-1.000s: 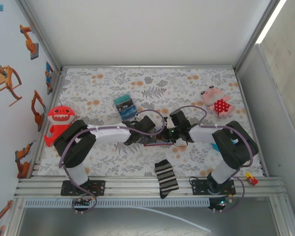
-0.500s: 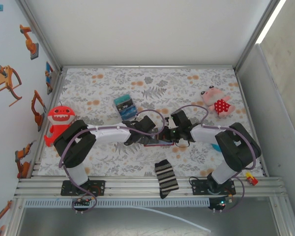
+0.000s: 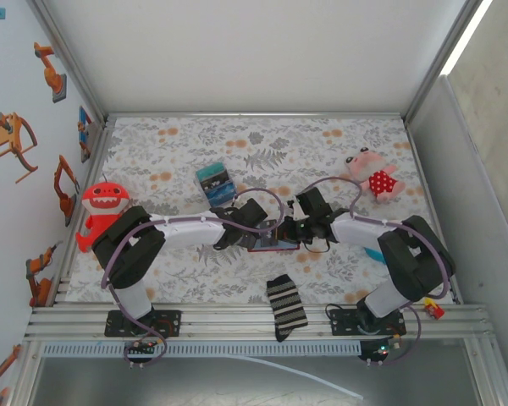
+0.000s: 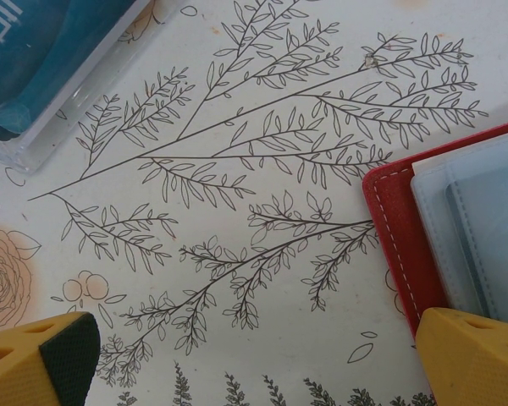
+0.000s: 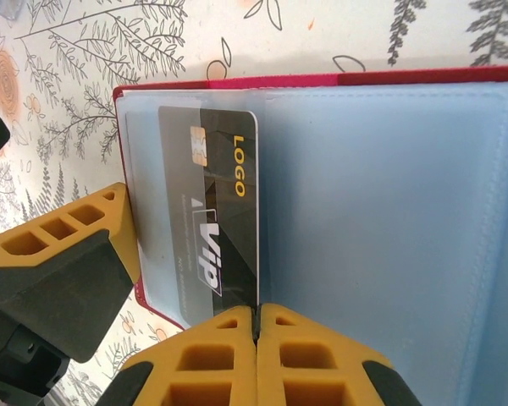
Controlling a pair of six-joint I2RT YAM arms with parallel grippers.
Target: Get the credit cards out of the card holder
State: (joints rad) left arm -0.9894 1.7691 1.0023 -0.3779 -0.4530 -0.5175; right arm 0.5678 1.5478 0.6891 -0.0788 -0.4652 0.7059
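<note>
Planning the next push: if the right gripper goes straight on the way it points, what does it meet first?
Most likely the black card in the card holder: the shut right gripper sits at its near edge. Whether it already touches is unclear.

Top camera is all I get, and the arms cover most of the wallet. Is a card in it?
Observer: Yes, a black card saying VIP lies in the open wallet.
Operator: Is the right gripper grabbing it?
Observer: It is shut at the card's edge; whether it pinches, I cannot tell.
Operator: And the left gripper?
Observer: Open, one finger at the wallet's red edge.
</note>
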